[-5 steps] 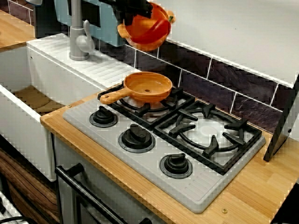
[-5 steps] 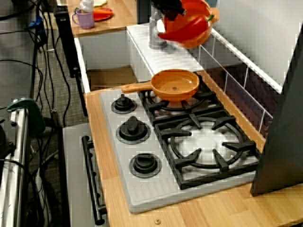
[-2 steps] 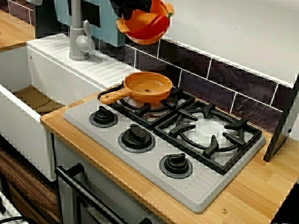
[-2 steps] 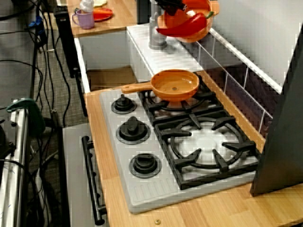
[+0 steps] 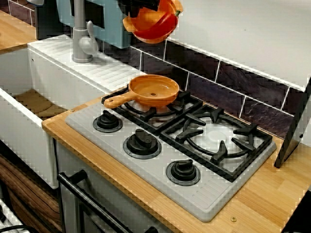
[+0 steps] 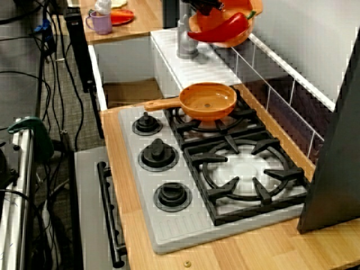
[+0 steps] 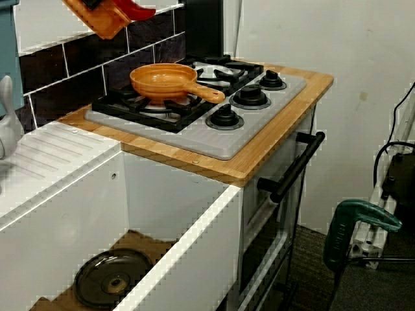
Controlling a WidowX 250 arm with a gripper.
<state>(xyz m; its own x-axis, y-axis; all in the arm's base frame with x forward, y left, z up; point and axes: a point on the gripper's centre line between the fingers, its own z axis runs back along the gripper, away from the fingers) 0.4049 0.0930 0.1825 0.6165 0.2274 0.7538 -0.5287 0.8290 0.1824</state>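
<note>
A black gripper (image 5: 141,6), mostly cut off by the top edge of the view from the front, holds an orange bowl (image 5: 146,22) in the air above the back of the counter, in front of the dark tiled wall (image 5: 252,92). Its fingers are pinched on the bowl's rim. The bowl hangs tilted, its open side turned toward the stove, and a red pepper (image 6: 222,29) lies inside it with its tip poking over the lip. In the view from the stove's end, the bowl is up beside the grey faucet (image 6: 184,39) and well clear of everything below. Beneath it and nearer the camera, an orange frying pan (image 5: 154,90) sits on the back burner closest to the sink, with its handle pointing out over the grate toward the knobs. Three black knobs (image 5: 142,141) run along the front of the grey stove (image 5: 146,180), which is set into a wooden counter (image 5: 262,204). In the view across the sink, a dark round lid (image 7: 113,282) lies flat on the bottom of the white sink (image 7: 194,240).
</note>
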